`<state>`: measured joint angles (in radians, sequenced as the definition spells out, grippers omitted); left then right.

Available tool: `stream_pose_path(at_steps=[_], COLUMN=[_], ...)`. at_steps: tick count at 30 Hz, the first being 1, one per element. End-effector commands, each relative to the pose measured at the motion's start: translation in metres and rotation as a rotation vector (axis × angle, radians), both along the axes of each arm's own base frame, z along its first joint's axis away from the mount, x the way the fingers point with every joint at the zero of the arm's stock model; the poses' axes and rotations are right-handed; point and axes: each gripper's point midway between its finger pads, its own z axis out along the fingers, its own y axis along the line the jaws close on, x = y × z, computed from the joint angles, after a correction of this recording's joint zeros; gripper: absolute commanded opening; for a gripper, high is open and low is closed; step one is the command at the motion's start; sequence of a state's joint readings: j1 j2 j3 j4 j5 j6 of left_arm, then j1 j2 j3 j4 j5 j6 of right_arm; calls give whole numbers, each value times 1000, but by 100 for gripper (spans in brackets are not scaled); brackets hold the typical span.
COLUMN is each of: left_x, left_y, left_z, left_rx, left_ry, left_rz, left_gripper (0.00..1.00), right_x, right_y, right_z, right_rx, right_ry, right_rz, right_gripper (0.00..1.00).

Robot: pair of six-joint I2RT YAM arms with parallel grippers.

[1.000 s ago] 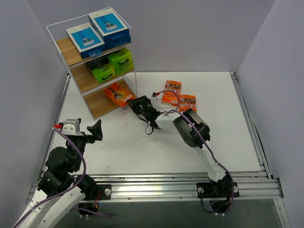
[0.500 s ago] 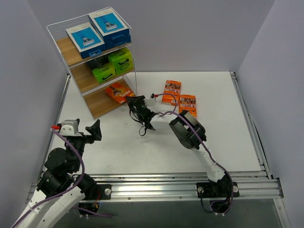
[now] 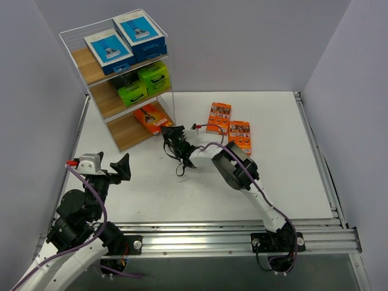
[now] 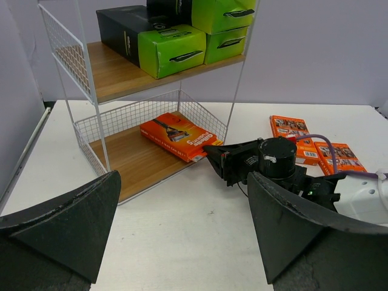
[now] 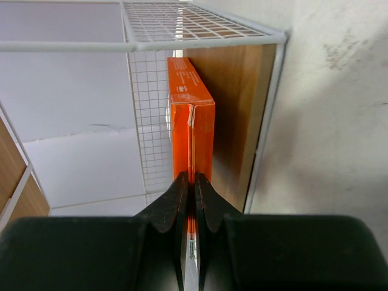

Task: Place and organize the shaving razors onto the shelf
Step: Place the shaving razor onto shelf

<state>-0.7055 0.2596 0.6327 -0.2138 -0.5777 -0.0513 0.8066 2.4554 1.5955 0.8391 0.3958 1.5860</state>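
Now right pincer fully closed, tips at orange pack on shelf.

Bottom tier of the shelf: bare board lies open beside the orange pack, front side unwalled (low wire mesh rims the other three); the right gripper crowds its right corner.

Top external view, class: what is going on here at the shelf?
The right gripper, shut, has its tips at the near end of an orange razor pack lying on the bottom board of the shelf; pinching or pushing, I cannot tell. Two more orange packs wait on the table. The left gripper hangs open, holding nothing.
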Motion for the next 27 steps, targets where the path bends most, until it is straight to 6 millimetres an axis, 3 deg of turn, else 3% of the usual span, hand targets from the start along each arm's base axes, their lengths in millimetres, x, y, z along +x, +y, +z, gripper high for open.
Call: stream_pose_path(at_steps=[1, 12, 27], left_x=[-2, -2, -4], left_y=[3, 3, -2], left_z=[14, 14, 14], left_rx=[-42, -42, -41], left_ry=[-48, -48, -49], left_rz=[8, 5, -16], left_gripper=[94, 94, 94], right_x=[2, 1, 15], right_y=[-6, -22, -17], right_z=[24, 27, 23], right_rx=[74, 69, 86], right_ry=[-55, -105, -94], right_rz=[-62, -206, -274], right_gripper=[0, 0, 0])
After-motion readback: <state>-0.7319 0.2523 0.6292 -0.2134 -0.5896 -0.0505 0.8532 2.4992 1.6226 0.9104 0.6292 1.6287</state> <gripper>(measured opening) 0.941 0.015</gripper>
